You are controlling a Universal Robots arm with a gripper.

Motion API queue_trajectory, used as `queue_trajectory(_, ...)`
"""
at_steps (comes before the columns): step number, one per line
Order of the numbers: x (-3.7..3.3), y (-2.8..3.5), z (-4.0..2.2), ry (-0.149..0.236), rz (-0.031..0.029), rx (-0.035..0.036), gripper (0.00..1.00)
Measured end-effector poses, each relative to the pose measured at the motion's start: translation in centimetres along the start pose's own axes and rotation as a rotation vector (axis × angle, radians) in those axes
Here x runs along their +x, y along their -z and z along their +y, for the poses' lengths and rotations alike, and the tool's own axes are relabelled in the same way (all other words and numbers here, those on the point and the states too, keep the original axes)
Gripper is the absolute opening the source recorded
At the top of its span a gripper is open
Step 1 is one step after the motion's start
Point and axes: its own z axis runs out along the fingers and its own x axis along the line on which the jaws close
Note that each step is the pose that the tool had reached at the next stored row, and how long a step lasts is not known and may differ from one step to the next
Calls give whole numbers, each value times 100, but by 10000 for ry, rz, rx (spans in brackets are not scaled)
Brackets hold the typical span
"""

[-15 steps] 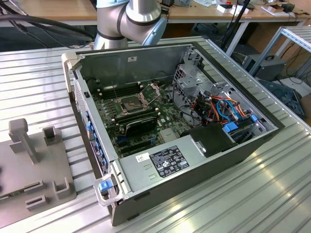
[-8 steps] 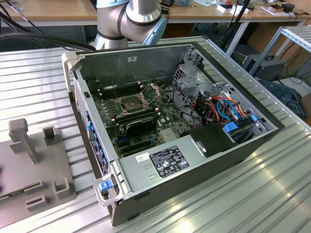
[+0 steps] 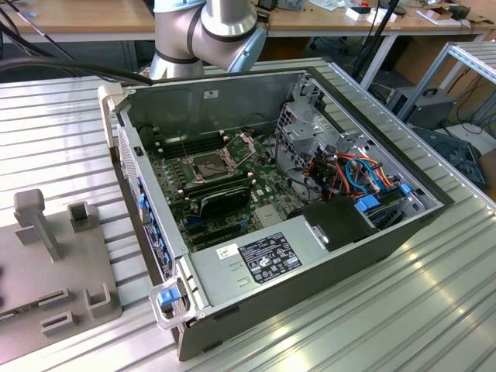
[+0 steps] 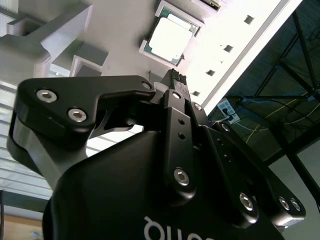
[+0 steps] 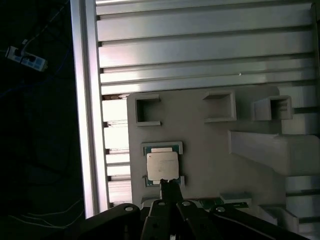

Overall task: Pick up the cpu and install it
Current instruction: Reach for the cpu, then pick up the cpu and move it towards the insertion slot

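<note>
In the first wrist view the gripper (image 5: 169, 186), jaws pressed together and empty, just covers one edge of the cpu (image 5: 161, 165), which lies flat in a recess of the grey fixture (image 5: 210, 150); beyond, the ribbed table (image 5: 200, 50)

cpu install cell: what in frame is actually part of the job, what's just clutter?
Job: cpu lying in its grey fixture; gripper by the cpu; CPU socket on the motherboard.
Lying about: power supply; drive cables; power strip; black module.
</note>
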Motion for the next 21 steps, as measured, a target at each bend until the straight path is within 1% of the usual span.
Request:
queue_trajectory(2,4,-3,-1,3,-25,-2,11)
queue_trajectory(3,5,-7,-1,4,-55,-5,11)
queue_trajectory(4,7,-16,-1,7,-147,-11,11)
queue_trajectory(5,8,-21,-2,13,-208,-16,11)
queue_trajectory(6,9,-25,-3,16,-245,-19,11)
queue_trajectory(12,13,-35,-4,25,-271,-20,11)
queue_trajectory(21,13,-35,-4,46,-271,-20,11)
